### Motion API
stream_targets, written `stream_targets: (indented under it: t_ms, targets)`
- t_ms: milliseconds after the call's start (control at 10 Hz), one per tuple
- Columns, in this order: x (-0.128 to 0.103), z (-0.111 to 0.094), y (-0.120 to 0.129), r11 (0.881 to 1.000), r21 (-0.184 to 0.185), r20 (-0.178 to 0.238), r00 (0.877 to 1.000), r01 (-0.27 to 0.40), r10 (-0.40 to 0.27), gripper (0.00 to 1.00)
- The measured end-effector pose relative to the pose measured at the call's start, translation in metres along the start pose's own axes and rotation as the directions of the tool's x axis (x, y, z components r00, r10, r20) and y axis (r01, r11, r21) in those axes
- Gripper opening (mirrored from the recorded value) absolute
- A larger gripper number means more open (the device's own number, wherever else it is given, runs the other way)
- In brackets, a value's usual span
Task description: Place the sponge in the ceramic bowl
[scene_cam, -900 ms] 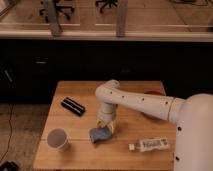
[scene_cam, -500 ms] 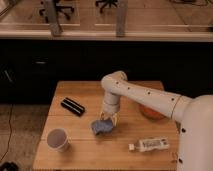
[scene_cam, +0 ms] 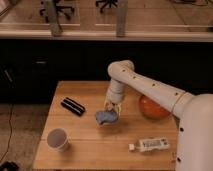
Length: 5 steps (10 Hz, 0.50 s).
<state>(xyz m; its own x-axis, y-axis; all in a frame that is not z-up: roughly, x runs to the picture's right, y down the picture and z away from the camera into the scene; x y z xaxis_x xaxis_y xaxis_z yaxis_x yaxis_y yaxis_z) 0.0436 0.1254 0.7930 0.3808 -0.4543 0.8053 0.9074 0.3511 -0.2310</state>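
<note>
Near the middle of the frame we see the gripper (scene_cam: 111, 105) pinching the top of the sponge (scene_cam: 106, 117) over the wooden table (scene_cam: 90, 145). The ceramic bowl (scene_cam: 152, 108) sits apart, at the frame's right.

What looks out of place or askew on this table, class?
The white bottle lies on its side at the front right of the table. The sponge hangs crumpled from the gripper, left of the bowl. Nothing is spilled.

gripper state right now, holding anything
gripper: closed, holding the sponge over the table, left of the ceramic bowl
</note>
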Motion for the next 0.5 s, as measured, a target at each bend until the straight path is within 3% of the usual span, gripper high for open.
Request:
stream_targets:
  t_ms: [500]
  targets:
    - [0.014,-0.042,0.02,0.999,0.032,-0.032,0.999,-0.041,0.042,0.05]
